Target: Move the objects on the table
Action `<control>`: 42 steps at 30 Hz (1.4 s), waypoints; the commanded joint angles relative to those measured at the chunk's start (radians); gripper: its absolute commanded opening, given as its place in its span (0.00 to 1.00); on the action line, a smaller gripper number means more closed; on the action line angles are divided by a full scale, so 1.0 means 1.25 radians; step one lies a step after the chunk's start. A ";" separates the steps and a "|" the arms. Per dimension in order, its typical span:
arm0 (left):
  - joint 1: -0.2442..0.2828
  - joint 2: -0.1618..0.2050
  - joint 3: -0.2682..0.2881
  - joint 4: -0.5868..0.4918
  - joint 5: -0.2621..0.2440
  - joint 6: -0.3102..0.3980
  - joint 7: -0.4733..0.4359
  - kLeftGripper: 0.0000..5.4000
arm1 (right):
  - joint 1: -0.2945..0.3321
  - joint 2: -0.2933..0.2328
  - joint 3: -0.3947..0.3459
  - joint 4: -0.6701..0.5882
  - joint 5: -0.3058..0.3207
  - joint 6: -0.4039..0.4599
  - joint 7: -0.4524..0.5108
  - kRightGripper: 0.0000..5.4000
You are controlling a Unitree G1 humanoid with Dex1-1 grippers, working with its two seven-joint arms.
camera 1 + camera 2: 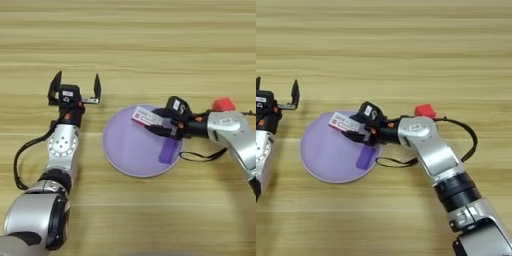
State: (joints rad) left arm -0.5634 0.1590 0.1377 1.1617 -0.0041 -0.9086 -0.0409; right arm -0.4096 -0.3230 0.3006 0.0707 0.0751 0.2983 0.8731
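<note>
Bench (150,40): pale wood with lengthwise grain stripes, filling the frame from edge to edge.

Purple plate (125,155): a round lilac dish at centre frame, lying flat on the bench.

Right gripper (161,123): reaching in from the right of the frame over the plate's upper right part — its black fingers are closed on the white red-labelled flat box (146,117), which sits tilted over the plate's upper rim.

Purple bar (170,149): lying on the right side of the plate, just below the right gripper, its long side running roughly top to bottom.

Red cube (223,104): on the bench at right of frame, just behind the right arm's silver forearm, apart from the plate.

Black cord (200,156): looping on the bench below the right wrist, near the plate's right rim; what it leads to appears hidden behind the arm.

Left gripper (75,88): at left of frame, just beyond the plate's upper left rim — fingers spread wide and holding nothing, arm running down to the lower left corner.
</note>
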 commanded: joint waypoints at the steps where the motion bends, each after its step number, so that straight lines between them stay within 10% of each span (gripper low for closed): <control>1: -0.003 0.005 0.004 -0.010 -0.015 -0.001 -0.041 1.00 | -0.013 -0.004 -0.021 -0.027 0.019 0.013 -0.007 0.39; 11: 0.050 0.012 0.007 -0.210 -0.165 0.078 -0.309 1.00 | -0.013 -0.023 -0.041 -0.033 0.031 0.018 -0.014 0.39; 22: 0.206 0.172 -0.085 -0.672 -0.433 0.545 -0.811 1.00 | -0.028 -0.045 -0.030 -0.046 0.025 0.007 0.010 0.39; 28: 0.217 0.208 -0.144 -0.734 -0.411 0.640 -0.928 1.00 | -0.027 -0.078 -0.027 -0.083 0.029 -0.014 0.048 0.39; 42: 0.217 0.197 -0.215 -0.767 -0.346 0.670 -0.969 1.00 | 0.018 -0.165 -0.016 -0.203 0.081 -0.099 0.193 0.39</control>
State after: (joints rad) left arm -0.2945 0.4052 -0.1233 0.2180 -0.4551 -0.0819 -1.2465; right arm -0.3986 -0.5095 0.2767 -0.1603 0.1625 0.1871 1.0969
